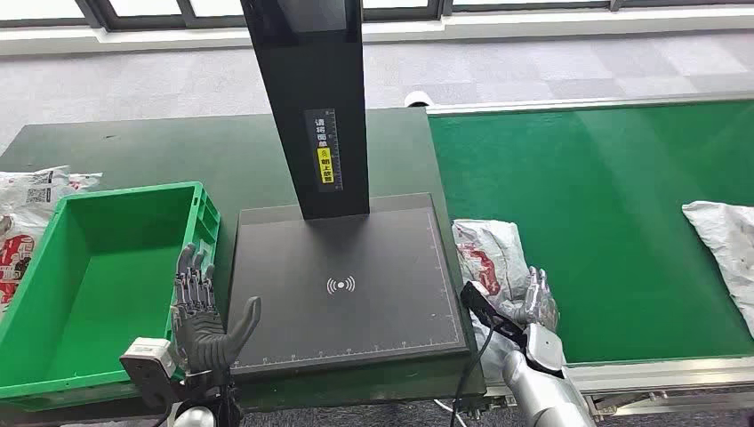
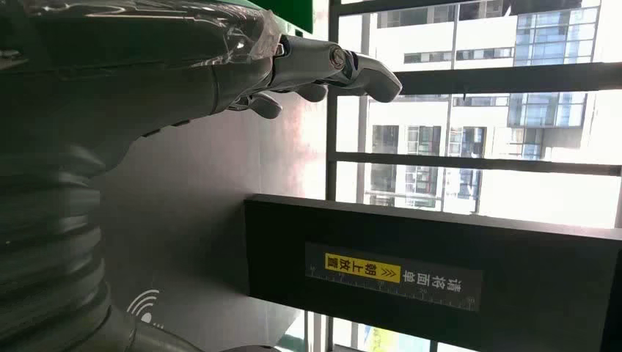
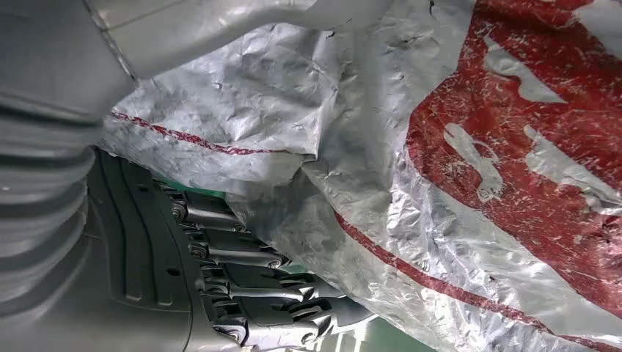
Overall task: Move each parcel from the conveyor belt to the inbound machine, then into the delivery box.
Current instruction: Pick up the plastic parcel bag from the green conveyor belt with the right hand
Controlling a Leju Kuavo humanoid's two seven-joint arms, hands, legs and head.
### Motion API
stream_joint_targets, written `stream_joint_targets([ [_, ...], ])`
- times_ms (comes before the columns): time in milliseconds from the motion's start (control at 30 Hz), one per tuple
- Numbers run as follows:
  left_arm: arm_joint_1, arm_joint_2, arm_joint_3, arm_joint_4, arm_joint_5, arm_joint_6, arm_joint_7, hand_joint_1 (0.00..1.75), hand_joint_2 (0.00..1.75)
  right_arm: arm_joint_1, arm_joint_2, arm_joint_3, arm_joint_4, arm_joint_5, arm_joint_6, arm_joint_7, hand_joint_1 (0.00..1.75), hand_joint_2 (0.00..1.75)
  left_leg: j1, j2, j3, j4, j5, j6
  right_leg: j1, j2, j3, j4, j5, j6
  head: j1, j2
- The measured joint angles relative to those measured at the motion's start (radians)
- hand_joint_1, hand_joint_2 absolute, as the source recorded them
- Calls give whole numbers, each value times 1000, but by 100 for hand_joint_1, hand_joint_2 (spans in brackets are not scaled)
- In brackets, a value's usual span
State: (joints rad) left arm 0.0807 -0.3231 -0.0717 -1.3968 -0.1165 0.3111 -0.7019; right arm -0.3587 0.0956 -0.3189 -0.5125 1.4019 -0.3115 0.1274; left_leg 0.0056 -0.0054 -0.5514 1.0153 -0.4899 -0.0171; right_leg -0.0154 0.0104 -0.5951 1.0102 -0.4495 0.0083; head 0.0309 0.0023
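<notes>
A crumpled grey parcel (image 1: 487,252) with red print lies at the near left end of the green conveyor belt (image 1: 605,196). My right hand (image 1: 536,307) grips its near corner. In the right wrist view the parcel (image 3: 455,169) lies between the thumb above and the curled fingers (image 3: 257,290) below. The black inbound machine plate (image 1: 293,258) sits just left of the parcel, under its dark post (image 1: 307,107). My left hand (image 1: 203,313) is open and holds nothing, with its fingers spread, between the plate and the green delivery box (image 1: 133,191). The left hand (image 2: 220,66) also appears in the left wrist view, fingers extended over the plate.
A second grey parcel (image 1: 725,240) lies at the belt's right edge. More parcels (image 1: 27,218) are piled left of the green box. The post's yellow label (image 2: 396,275) faces me. A black cable (image 1: 467,374) hangs by the table's front edge.
</notes>
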Motion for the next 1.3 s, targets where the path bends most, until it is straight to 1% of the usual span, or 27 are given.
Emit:
stream_joint_targets([
  [333,0,0,0,4,-5,-1,0,0,175,-13,-6,0,25,3,2,-6,175,175,0,1,5,0,0,0,0,1,5,0,0,0,0,0],
  [500,-1,0,0,8,-8,-4,0,0,175,-13,-8,0,25,7,-13,-14,175,175,0,0,5,0,0,0,0,1,6,0,0,0,0,0],
  [667,-1,0,0,8,-10,-1,0,0,175,-14,-8,0,27,7,-58,-32,175,175,0,0,5,0,0,0,0,1,6,0,0,0,0,0],
  [767,0,0,0,7,-9,1,0,0,175,-12,-7,0,26,-9,-127,-69,175,175,0,0,3,0,0,0,0,0,5,0,0,0,0,0],
  [833,1,0,0,5,-9,4,0,0,175,-5,-3,-1,10,-42,-208,-126,175,175,0,-1,3,0,0,0,0,0,4,0,0,0,0,0],
  [900,3,0,0,1,-9,8,0,0,175,9,7,-2,-33,-92,-297,-205,175,175,0,-1,2,0,0,0,0,-1,4,0,0,0,0,0],
  [967,4,0,0,-1,-9,12,0,0,175,31,23,-3,-105,-155,-356,-294,175,175,0,-1,2,0,0,0,0,-1,4,0,0,0,0,0],
  [1033,4,0,0,-2,-8,13,0,0,175,68,50,-6,-217,-234,-381,-406,175,175,0,-1,2,0,0,0,0,-1,3,0,0,0,0,0],
  [1100,4,0,0,-3,-9,14,0,0,175,112,89,-12,-351,-315,-389,-530,175,175,0,-1,1,0,0,0,0,-1,2,0,0,0,0,0],
  [1167,4,0,0,-2,-9,18,0,0,175,149,131,-17,-476,-377,-391,-629,175,175,0,-1,0,0,0,0,1,-1,1,0,0,0,0,0],
  [1233,4,0,0,-2,-9,21,0,0,175,179,166,-18,-585,-413,-391,-689,175,175,0,-1,0,0,0,0,1,-1,1,0,-1,0,0,0],
  [1300,4,0,0,-1,-9,21,0,0,175,198,192,-18,-666,-428,-391,-710,175,175,1,-1,0,0,0,0,1,-1,1,0,-1,0,0,0],
])
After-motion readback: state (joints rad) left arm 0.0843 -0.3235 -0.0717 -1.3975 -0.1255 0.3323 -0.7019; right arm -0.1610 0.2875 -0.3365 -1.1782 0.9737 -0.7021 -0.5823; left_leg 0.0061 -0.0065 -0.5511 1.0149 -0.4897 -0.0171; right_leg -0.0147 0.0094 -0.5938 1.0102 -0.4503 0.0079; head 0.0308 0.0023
